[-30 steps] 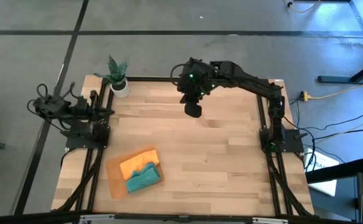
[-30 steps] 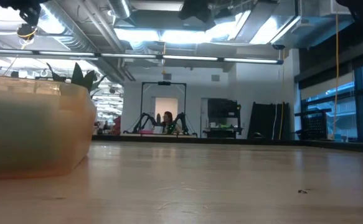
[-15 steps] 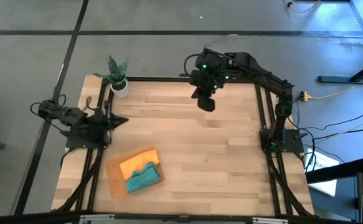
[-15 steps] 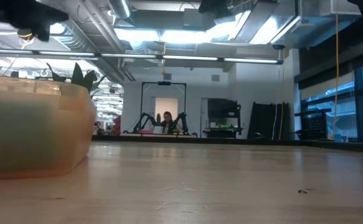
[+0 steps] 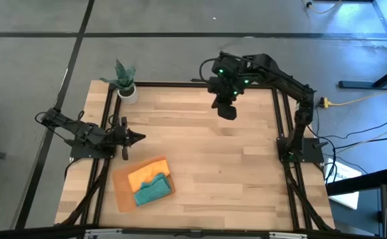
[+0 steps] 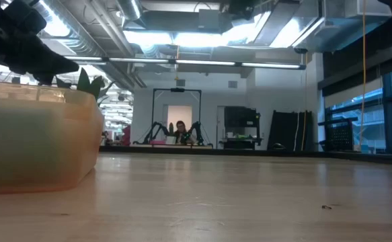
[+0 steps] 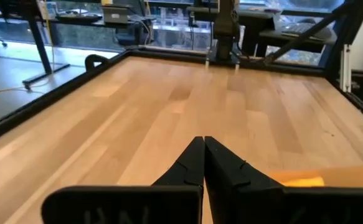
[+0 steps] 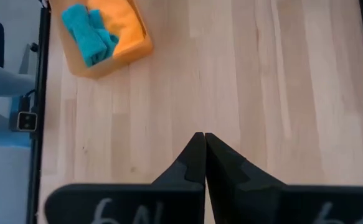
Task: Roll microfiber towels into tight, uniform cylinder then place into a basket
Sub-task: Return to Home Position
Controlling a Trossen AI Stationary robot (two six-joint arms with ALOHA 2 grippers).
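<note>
Both towels lie in the basket [image 5: 119, 194], which sits near the front left corner of the table [image 5: 220, 166]. The orange towel [image 5: 146, 175] fills the farther half. The teal towel [image 5: 153, 191] is rolled up and pressed against it on the side nearer the table's front edge. From the right wrist view the same pair shows side by side inside the tray, touching.

The left gripper [image 5: 139, 138] is at the table's left edge, just behind the basket, and points in toward the middle of the wood. Its two fingers [image 7: 195, 163] are pressed flat together, with nothing between them.

The right gripper [image 5: 228, 111] hangs over the far side of the table, right of centre and well apart from the basket. It faces down at the boards, and its fingers [image 8: 197, 158] are likewise closed tight on nothing.

A small potted plant [image 5: 125, 85] stands at the far left corner. A person [image 6: 180, 128] is in the room far behind the table.
</note>
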